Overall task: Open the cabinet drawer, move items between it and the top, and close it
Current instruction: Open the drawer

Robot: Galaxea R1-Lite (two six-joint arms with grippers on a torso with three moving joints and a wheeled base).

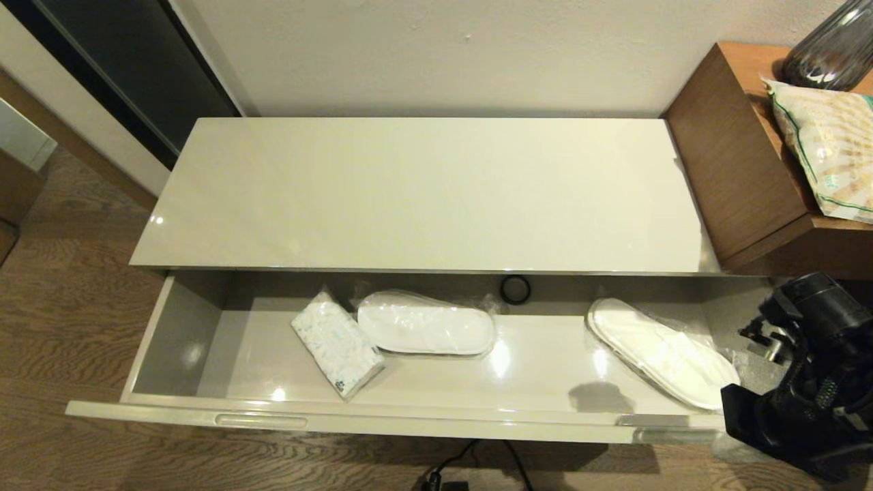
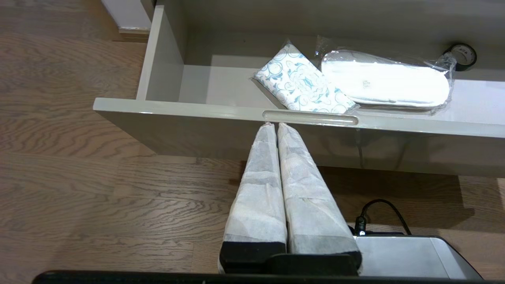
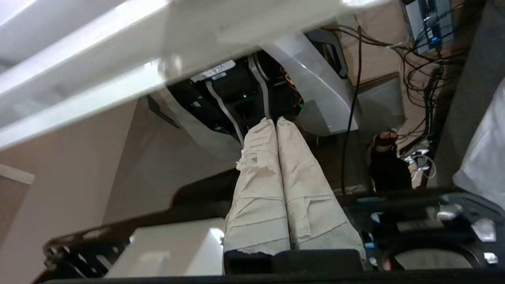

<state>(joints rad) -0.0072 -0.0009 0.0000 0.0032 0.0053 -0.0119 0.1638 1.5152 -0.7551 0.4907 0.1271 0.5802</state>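
The cabinet drawer [image 1: 409,421] stands pulled out below the top [image 1: 423,198], which carries nothing. One wrapped white slipper pair [image 1: 426,332] lies in the drawer's middle and a second [image 1: 661,354] lies at its right end. My left gripper [image 2: 275,125] is shut and empty, its tips just below the left recessed slot [image 2: 310,118] of the drawer front; it is out of the head view. My right arm [image 1: 805,402] hangs by the drawer's right front corner. The right gripper [image 3: 275,121] is shut and empty, pointing under the drawer front [image 3: 98,90] towards the robot's base.
A patterned tissue pack [image 1: 337,348] lies beside the middle slippers and a black tape roll [image 1: 515,289] sits at the drawer's back. The brown wooden side table [image 1: 736,170] on the right holds a bag [image 1: 829,143] and a dark vase [image 1: 832,51]. A cable [image 1: 470,464] runs over the wooden floor.
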